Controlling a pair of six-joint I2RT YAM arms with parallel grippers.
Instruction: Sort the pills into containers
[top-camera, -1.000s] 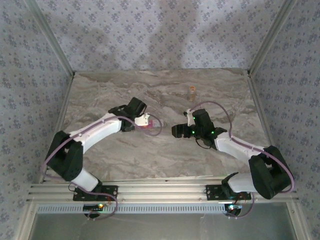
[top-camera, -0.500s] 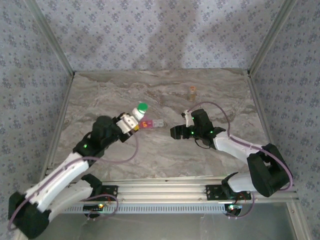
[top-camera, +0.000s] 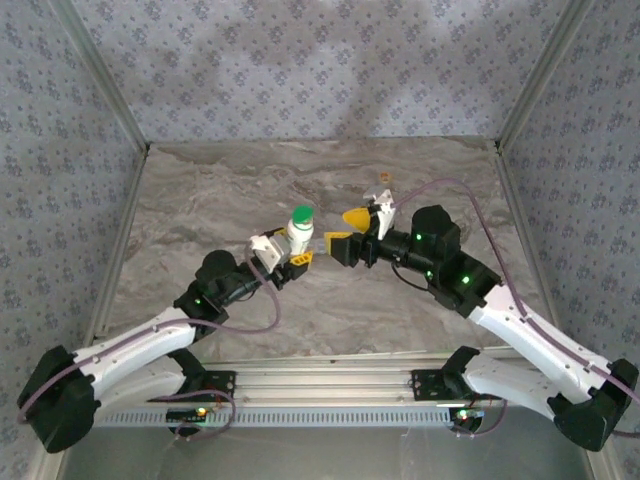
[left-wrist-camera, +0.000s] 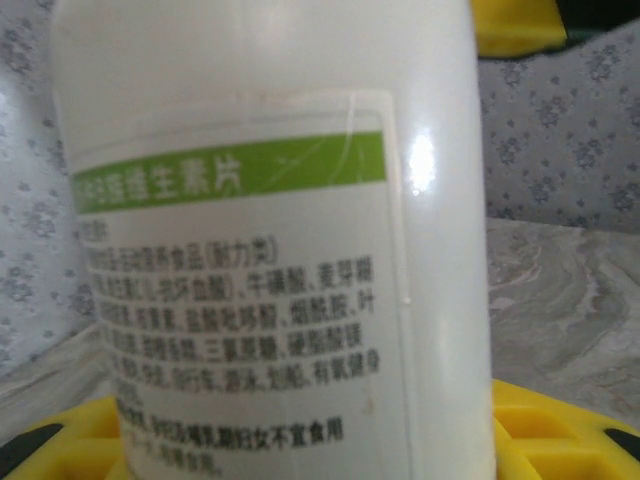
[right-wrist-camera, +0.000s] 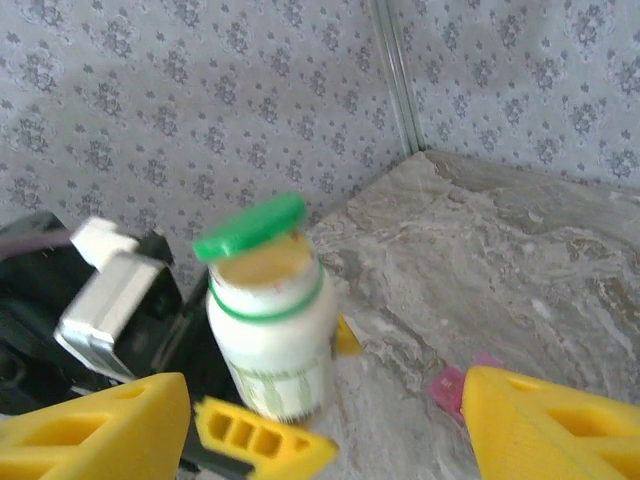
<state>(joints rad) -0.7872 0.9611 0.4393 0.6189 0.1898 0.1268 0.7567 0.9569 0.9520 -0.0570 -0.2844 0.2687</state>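
Observation:
My left gripper (top-camera: 292, 252) is shut on the white bottle (top-camera: 299, 236) and holds it upright above the table's middle. In the left wrist view the bottle's label (left-wrist-camera: 240, 300) sits between my yellow fingertips (left-wrist-camera: 560, 430). Its green cap (right-wrist-camera: 250, 228) is tipped up at an angle, and the mouth below it shows tan. My right gripper (right-wrist-camera: 320, 430) stands open just to the right of the bottle, facing it, with nothing in it. A corner of the pink pill case (right-wrist-camera: 450, 385) lies on the table behind the right finger. The amber vial (top-camera: 383, 178) stands far back. The pills are hidden.
The marble tabletop (top-camera: 200, 200) is bare on its left and along its front. Patterned walls and metal frame posts (top-camera: 110, 100) close in the back and sides.
The left gripper has lifted the bottle and carried it right, toward the centre. The right arm has risen and swung left, so its open fingers now face the bottle.

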